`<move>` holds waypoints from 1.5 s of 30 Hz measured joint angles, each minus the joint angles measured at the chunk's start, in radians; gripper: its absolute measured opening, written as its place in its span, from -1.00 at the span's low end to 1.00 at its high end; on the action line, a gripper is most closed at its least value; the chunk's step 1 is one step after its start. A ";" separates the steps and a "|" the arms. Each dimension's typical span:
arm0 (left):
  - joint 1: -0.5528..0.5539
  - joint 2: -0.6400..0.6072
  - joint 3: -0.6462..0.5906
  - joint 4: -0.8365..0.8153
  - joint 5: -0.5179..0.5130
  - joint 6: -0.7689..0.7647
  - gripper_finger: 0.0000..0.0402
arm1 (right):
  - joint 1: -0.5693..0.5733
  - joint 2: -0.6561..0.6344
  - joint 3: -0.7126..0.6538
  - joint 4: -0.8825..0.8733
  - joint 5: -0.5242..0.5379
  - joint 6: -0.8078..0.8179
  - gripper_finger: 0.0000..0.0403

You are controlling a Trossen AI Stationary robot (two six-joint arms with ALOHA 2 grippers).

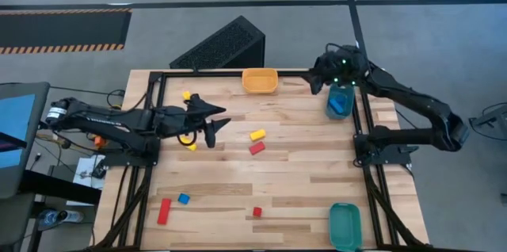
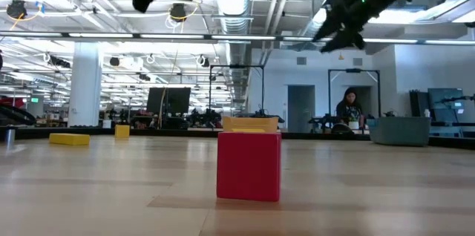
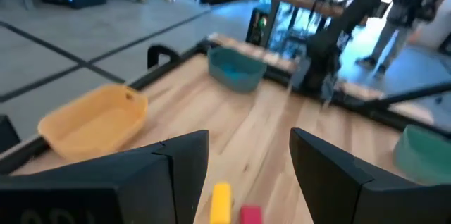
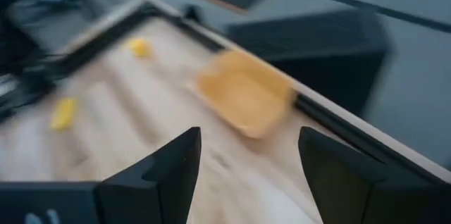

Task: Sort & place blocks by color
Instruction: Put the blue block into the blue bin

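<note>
Small blocks lie flat on the wooden table. A yellow block point(image 1: 257, 135) and a red block point(image 1: 257, 148) lie mid-table, and both show in the left wrist view: the yellow block point(image 3: 221, 203) and the red block point(image 3: 249, 215). A yellow cube point(image 1: 187, 94) lies far left. A red bar point(image 1: 164, 211), a blue cube point(image 1: 184, 199) and a red cube point(image 1: 257, 211) lie near the front. My left gripper point(image 1: 217, 128) hangs open and empty above the table, left of the yellow and red blocks. My right gripper point(image 1: 317, 82) is open and empty, raised between the orange tray point(image 1: 260, 80) and the blue tray point(image 1: 339, 103).
A blue block point(image 1: 342, 101) lies in the blue tray. A teal tray point(image 1: 345, 226) stands at the front right corner. One more yellow piece lies under my left arm. A black frame runs along the table's far edge and sides. A person point(image 2: 347, 110) sits in the room behind.
</note>
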 joint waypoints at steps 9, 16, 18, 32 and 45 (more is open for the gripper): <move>-0.108 -0.006 0.081 -0.138 -0.089 -0.098 -0.07 | 0.302 0.000 0.000 0.096 0.066 0.004 0.26; -0.242 -0.021 0.082 -0.245 -0.067 -0.261 -0.07 | 0.626 0.058 0.000 0.237 0.336 0.099 0.26; -0.304 -0.021 0.082 -0.263 -0.067 -0.289 -0.07 | 0.712 0.098 0.000 0.299 0.401 0.126 0.26; -0.786 0.035 0.081 -0.362 -0.330 -0.551 -0.07 | 1.068 0.569 0.088 0.640 0.509 0.300 0.27; -0.922 0.118 0.081 -0.363 -0.339 -0.641 -0.07 | 1.130 0.975 0.546 0.485 0.501 0.173 0.27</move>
